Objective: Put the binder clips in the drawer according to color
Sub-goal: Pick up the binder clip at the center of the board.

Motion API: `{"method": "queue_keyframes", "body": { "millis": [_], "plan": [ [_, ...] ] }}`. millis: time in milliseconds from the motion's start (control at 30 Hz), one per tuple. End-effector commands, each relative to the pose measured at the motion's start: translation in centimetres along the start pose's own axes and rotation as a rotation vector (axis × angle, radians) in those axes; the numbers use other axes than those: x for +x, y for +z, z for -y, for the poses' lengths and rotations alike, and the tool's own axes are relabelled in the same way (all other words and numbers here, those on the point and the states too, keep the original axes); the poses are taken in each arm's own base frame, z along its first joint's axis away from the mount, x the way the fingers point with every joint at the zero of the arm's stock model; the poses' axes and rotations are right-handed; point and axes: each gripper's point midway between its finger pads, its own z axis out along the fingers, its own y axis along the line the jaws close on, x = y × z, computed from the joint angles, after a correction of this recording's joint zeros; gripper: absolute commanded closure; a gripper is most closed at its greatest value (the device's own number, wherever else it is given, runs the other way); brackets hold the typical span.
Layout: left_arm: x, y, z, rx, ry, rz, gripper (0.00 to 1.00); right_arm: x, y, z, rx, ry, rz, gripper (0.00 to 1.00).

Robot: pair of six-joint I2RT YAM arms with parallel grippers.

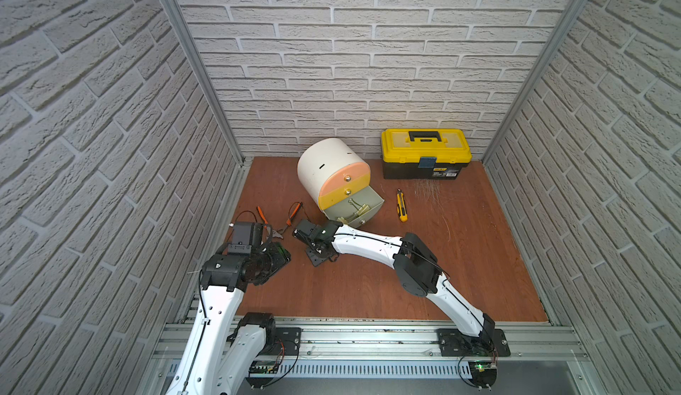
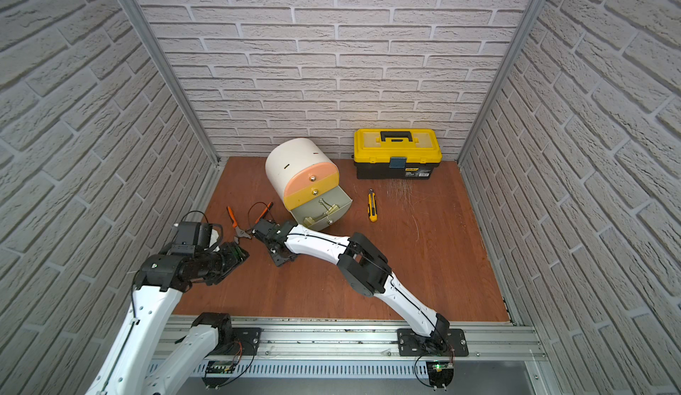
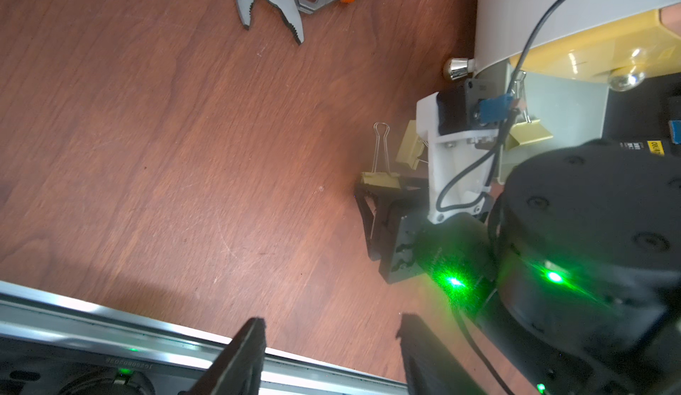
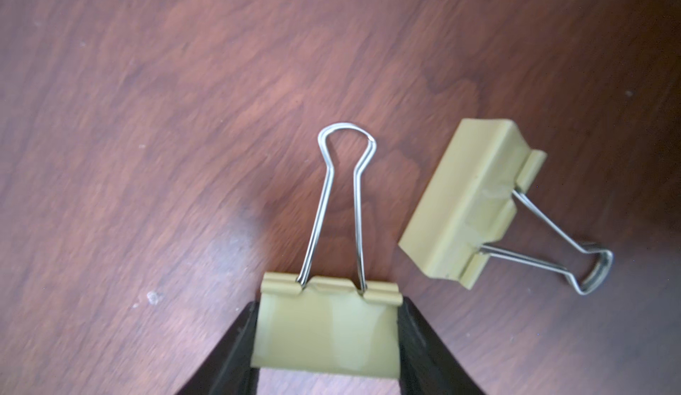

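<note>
Down at the tabletop, the right gripper point(image 4: 326, 338) has its two black fingers point(image 4: 236, 352) pressed against both sides of a pale yellow binder clip point(image 4: 324, 334), whose wire handle points straight out past the fingertips. Just beside that clip, off one finger, a second yellow clip point(image 4: 468, 205) lies tilted on the wood. Close beyond the gripper stands the drawer point(image 1: 331, 175), its lowest grey drawer point(image 1: 355, 207) pulled out with yellow clips inside. Well off to the side, the left gripper point(image 3: 331, 332) hangs half open and holds nothing.
</note>
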Motion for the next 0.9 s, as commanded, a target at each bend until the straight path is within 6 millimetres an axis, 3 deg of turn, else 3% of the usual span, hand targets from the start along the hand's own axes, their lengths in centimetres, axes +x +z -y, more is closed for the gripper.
{"method": "queue_keyframes", "body": {
  "millis": [0, 167, 533, 667, 867],
  "plan": [
    [-0.5, -0.5, 0.3, 0.015, 0.003, 0.029, 0.37, -0.4, -0.9, -0.5, -0.025, -0.001, 0.011, 0.51],
    [-1.0, -0.5, 0.5, 0.019, -0.001, 0.047, 0.37, -0.9, -3.1, -0.8, -0.071, -0.009, 0.058, 0.54],
    [-3.3, -0.6, 2.3, 0.059, -0.016, 0.109, 0.37, -2.9, -10.5, -0.9, -0.176, -0.018, 0.187, 0.55],
    [-4.4, -0.6, 3.3, 0.082, -0.015, 0.126, 0.38, -3.7, -12.8, 0.4, -0.174, -0.005, 0.225, 0.56],
    [-5.6, -0.2, 4.6, 0.085, 0.032, 0.117, 0.39, -4.8, -15.1, 4.0, -0.141, 0.029, 0.272, 0.56]
  ]
}}
